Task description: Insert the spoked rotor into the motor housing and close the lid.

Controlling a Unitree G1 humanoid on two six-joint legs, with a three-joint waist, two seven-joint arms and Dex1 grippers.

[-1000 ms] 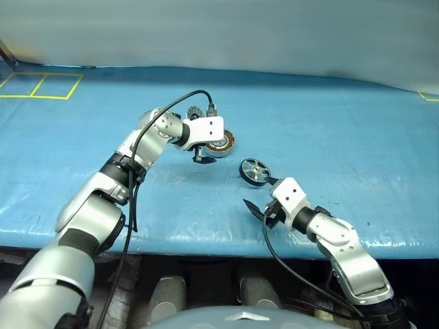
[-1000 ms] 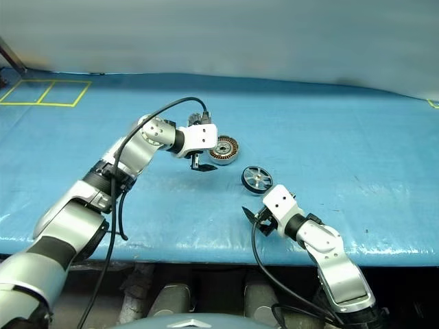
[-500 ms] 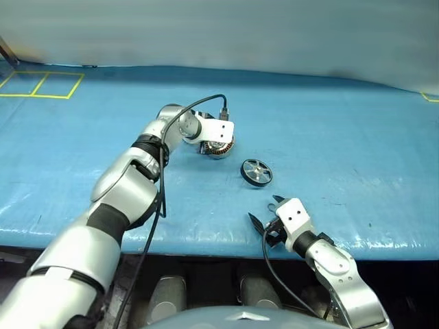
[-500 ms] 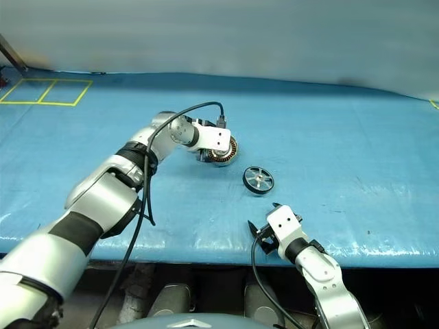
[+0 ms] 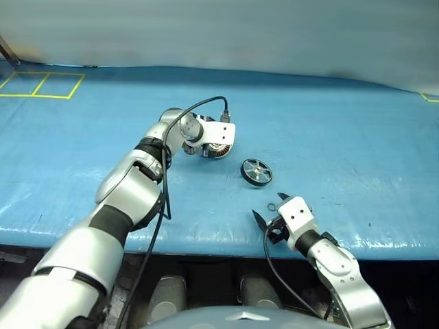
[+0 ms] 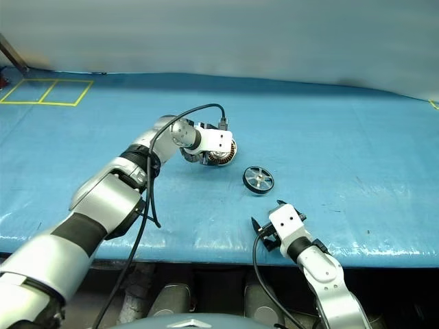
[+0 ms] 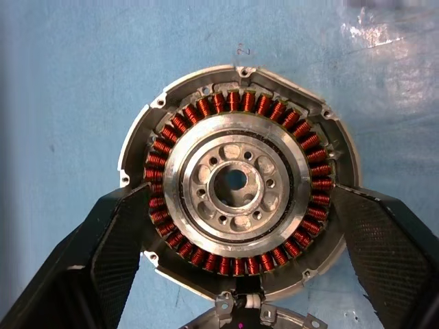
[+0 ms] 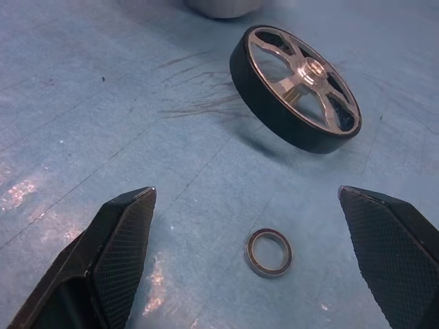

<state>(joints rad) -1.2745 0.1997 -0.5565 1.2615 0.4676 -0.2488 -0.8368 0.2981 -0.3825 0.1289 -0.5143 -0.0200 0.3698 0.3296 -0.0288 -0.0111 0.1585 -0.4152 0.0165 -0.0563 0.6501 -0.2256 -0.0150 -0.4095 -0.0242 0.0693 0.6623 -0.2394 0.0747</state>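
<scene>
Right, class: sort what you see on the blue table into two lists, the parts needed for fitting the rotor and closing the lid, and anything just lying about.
Needed for the job:
- spoked rotor
- motor housing
- lid, at the housing's edge
- left hand, open around the housing
- right hand, open

Lying about:
- small metal ring on the blue table

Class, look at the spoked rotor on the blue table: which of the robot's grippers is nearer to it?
Right. The right gripper sits open just in front of the spoked rotor, a small ring between them; the left gripper straddles the motor housing farther off.
</scene>
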